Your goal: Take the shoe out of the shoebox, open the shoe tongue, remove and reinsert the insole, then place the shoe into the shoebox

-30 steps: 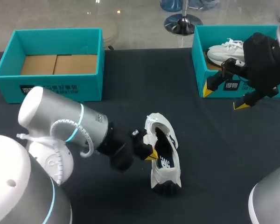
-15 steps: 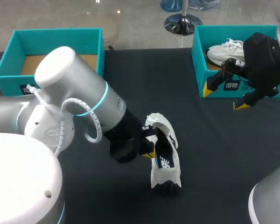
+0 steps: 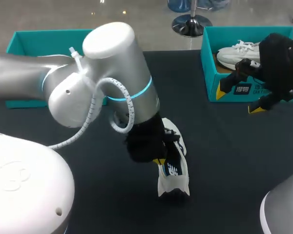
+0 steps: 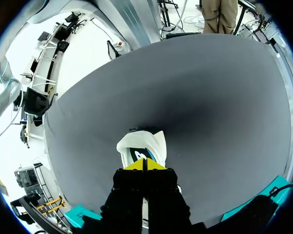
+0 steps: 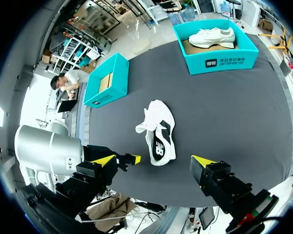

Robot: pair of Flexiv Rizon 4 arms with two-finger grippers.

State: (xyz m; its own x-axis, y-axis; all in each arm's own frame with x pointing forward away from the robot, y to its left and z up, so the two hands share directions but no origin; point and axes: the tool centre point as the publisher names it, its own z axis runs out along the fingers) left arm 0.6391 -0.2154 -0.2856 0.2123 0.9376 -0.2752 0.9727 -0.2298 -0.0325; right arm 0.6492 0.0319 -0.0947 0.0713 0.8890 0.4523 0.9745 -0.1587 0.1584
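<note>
A white shoe [image 3: 175, 171] with a dark lining stands upright on the black table, toe away from me. My left gripper [image 3: 158, 159] is shut, its tips pressed into the shoe's opening. Whether they pinch anything thin I cannot tell. In the left wrist view the joined yellow tips of the left gripper [image 4: 144, 165] sit right at the mouth of the shoe [image 4: 142, 142]. My right gripper [image 3: 237, 101] hangs open in front of the right shoebox [image 3: 210, 73], holding nothing. In the right wrist view the right gripper [image 5: 154, 161] stands wide, the shoe [image 5: 158, 131] ahead of it.
The right teal shoebox holds a second white shoe [image 3: 237, 51]. An empty teal shoebox [image 3: 34, 36] stands at the back left, largely hidden behind my left arm. Bare black table [image 3: 224, 146] lies between the shoe and the right box.
My left arm has swung up and over, its elbow now high above the table's middle, while its gripper stays at the shoe's opening. The shoe barely shifted. The right gripper edged slightly to the right.
</note>
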